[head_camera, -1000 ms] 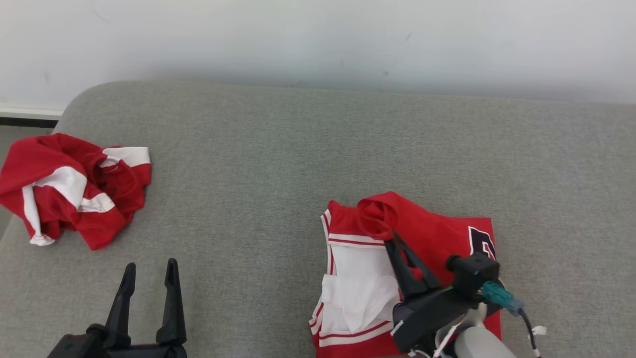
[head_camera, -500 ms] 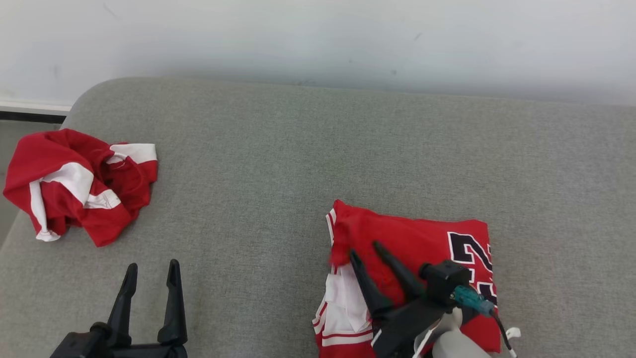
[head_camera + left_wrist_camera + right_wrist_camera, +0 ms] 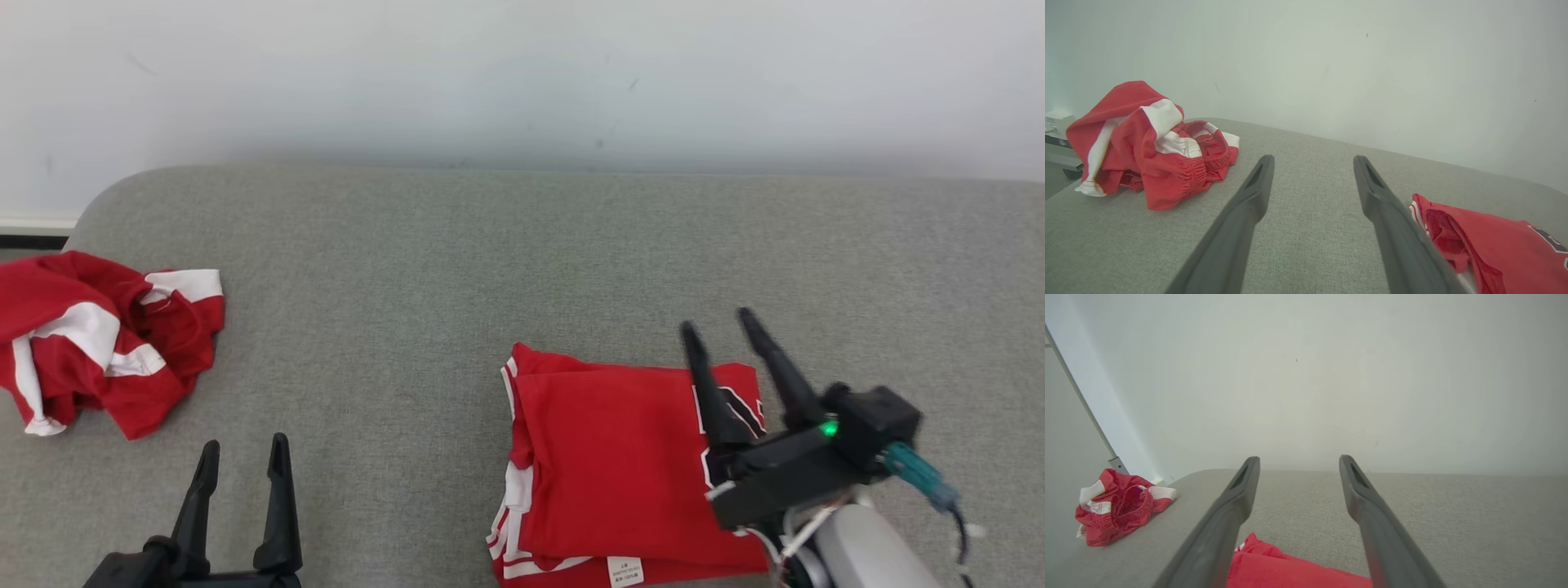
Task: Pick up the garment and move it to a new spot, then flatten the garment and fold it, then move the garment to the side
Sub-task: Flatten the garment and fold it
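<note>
The garment (image 3: 612, 465), a red jersey with white trim and a dark number, lies folded red side up on the grey cushioned surface (image 3: 490, 261), with a white label at its near edge. My right gripper (image 3: 718, 321) hovers over the garment's right edge, open, nothing between its fingers. In the right wrist view the right gripper (image 3: 1299, 459) points at the wall with the garment (image 3: 1274, 567) below it. My left gripper (image 3: 245, 443) rests open at the lower left, apart from any cloth. In the left wrist view the left gripper (image 3: 1313, 160) has the garment (image 3: 1494, 245) to its right.
A second red and white garment (image 3: 90, 335) lies crumpled at the surface's far left edge, also visible as a heap (image 3: 1147, 151) and a smaller heap (image 3: 1114, 506). A pale wall (image 3: 522, 73) runs behind the surface. Bare grey cushion lies between the two cloths.
My right gripper opened, let go of the garment's folded-over flap and lifted away to the right. The garment now lies flat with red on top. The head camera also shifted.
</note>
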Motion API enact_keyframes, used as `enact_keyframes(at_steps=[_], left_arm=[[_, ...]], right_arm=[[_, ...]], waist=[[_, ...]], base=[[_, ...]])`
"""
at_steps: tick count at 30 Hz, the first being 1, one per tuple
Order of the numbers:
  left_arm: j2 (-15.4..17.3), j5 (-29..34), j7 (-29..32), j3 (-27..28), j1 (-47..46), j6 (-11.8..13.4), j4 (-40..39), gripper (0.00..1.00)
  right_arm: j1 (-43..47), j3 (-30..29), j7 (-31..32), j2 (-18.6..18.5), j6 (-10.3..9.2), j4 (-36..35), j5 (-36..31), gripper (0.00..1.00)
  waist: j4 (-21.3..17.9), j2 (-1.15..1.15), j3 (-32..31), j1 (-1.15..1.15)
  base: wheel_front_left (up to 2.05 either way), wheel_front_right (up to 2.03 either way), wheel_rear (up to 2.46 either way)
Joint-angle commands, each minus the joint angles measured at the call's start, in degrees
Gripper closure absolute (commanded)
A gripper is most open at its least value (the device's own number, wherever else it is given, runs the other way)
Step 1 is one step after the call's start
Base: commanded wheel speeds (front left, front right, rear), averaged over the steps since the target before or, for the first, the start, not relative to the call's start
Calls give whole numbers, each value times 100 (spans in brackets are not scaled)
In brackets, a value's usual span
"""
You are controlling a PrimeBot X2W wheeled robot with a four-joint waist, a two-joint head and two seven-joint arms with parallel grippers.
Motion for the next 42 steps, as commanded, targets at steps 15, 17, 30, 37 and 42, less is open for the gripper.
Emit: enact_keyframes(at_steps=[15,17,30,37,42], left_arm=[[0,322,-4,207,139,70,135,0],[0,345,-4,220,130,98,137,0],[0,450,-4,236,358,10,111,0],[61,416,-4,159,489,-70,171,0],[108,290,57,120,489,-108,96,0]], right_arm=[[1389,-1276,-3,-274,-16,-995,-771,0],[1536,-1370,-3,-223,-16,-1078,-868,0],[2166,-1642,-3,10,-16,-1189,-1096,0],[2325,-1678,37,80,-17,-1207,-1174,0],[2394,-1730,78,98,-17,-1272,-1170,0]], waist=[[-350,0,-256,0],[-388,0,-287,0],[-481,0,-564,0],[-424,0,-680,0],[-387,0,-709,0]], base=[[0,0,0],[0,0,0],[0,0,0],[0,0,0],[0,0,0]])
